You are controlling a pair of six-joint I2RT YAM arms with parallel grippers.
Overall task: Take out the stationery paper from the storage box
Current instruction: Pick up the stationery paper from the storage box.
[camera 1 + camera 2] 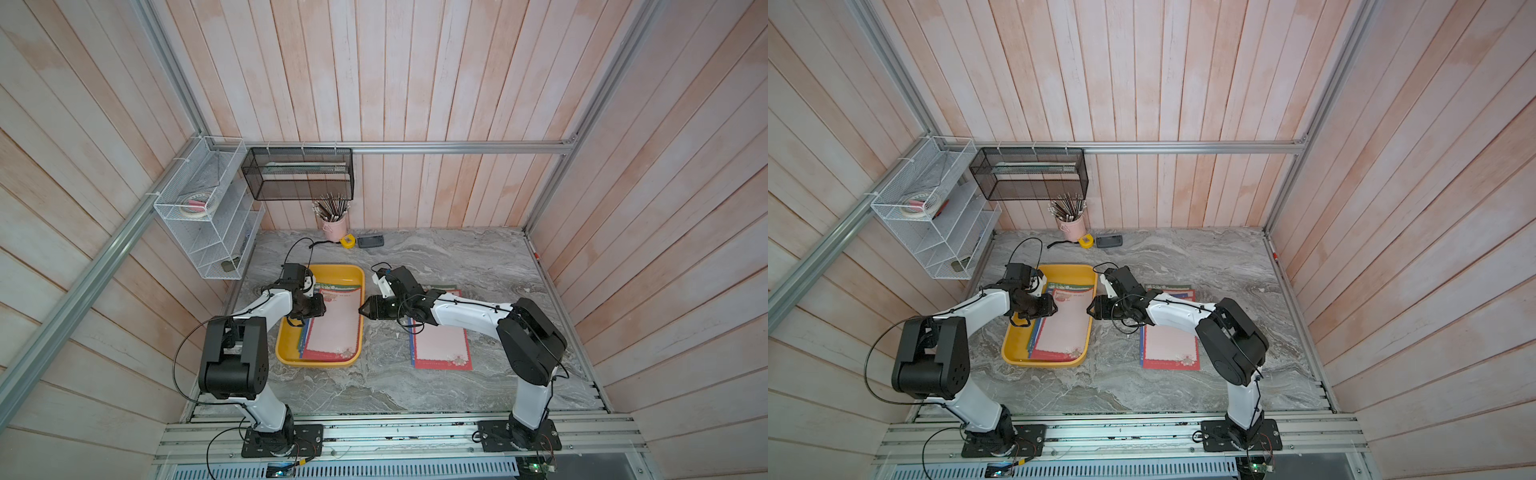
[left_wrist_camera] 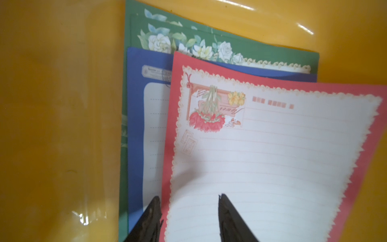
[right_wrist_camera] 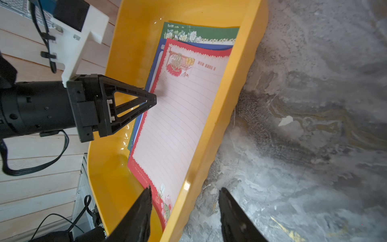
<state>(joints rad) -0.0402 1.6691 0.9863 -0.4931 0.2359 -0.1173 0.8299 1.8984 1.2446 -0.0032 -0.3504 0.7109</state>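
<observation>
Inside the yellow tray [image 1: 332,271], by its left wall, the left gripper [image 2: 188,202] holds its jaws apart astride the long left edge of the red-bordered top sheet [image 1: 336,328]. One finger is over that sheet and the other is above the blue sheet [image 2: 136,125] beside it. The stack lies lengthwise from the tray's far wall to its near wall. The right gripper [image 3: 185,191], jaws also apart, straddles the tray's right wall. More sheets [image 1: 442,347] lie right of the tray. The left arm looks better placed to pinch.
</observation>
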